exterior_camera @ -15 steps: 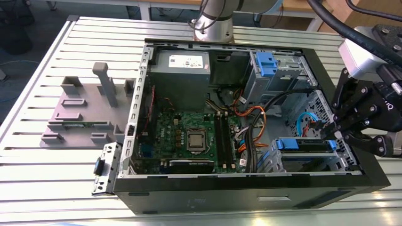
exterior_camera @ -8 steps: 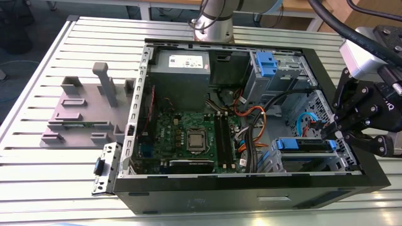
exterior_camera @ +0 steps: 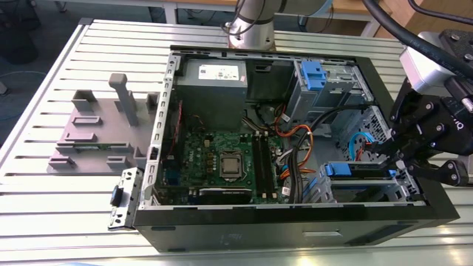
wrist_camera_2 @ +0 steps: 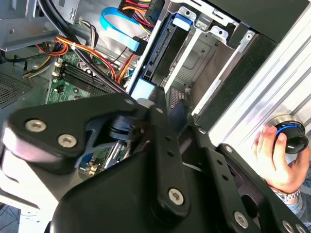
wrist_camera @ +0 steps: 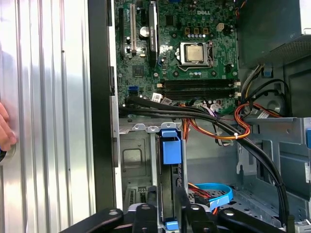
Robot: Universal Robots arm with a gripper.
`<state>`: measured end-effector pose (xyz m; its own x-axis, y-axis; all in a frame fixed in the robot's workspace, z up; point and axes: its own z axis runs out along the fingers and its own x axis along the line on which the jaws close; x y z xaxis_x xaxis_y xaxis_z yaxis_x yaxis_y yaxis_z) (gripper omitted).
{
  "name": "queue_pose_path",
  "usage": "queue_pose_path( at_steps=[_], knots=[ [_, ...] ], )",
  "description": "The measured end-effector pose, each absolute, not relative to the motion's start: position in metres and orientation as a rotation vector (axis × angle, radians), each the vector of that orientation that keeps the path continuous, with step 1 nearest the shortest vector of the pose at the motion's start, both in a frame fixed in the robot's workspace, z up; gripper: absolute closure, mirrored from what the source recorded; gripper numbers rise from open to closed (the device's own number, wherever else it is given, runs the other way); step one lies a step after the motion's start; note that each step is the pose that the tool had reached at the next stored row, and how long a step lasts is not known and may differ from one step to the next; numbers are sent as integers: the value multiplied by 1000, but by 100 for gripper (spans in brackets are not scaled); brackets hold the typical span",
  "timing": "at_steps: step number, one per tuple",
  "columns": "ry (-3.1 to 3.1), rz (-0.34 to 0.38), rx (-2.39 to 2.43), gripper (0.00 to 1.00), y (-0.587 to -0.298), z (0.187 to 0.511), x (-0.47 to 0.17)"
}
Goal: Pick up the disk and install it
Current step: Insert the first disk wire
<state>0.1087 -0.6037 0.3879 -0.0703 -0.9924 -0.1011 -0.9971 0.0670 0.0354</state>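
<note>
The disk [exterior_camera: 356,169], silver-grey in a blue carrier, stands on edge inside the lower drive bay of the open computer case [exterior_camera: 296,219], at the exterior view's right. In the first wrist view its blue tab [wrist_camera: 171,145] points toward the motherboard and its dark edge runs back toward my fingers. My gripper [exterior_camera: 397,162] hangs over the case's right wall, at the disk's outer end. Its black fingers [wrist_camera: 151,211] are slightly open above the disk, not shut on it. In the second wrist view the disk [wrist_camera_2: 160,53] sits in the bay beyond my gripper [wrist_camera_2: 168,108].
Black and orange cables [wrist_camera: 218,128] cross close beside the bay. The motherboard [exterior_camera: 221,160], the grey power supply [exterior_camera: 212,83] and a blue-tabbed drive cage [exterior_camera: 313,72] fill the case. A grey stand [exterior_camera: 96,133] sits on the slatted table. A person's hand [wrist_camera_2: 279,158] rests on a knob beside the case.
</note>
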Motion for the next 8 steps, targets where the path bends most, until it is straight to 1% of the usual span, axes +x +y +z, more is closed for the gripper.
queue_pose_path(
  at_steps=[1,8],
  knots=[
    [2257,147,-2107,70,-604,388,109],
    [2257,149,-2106,70,-604,388,109]
  ],
)
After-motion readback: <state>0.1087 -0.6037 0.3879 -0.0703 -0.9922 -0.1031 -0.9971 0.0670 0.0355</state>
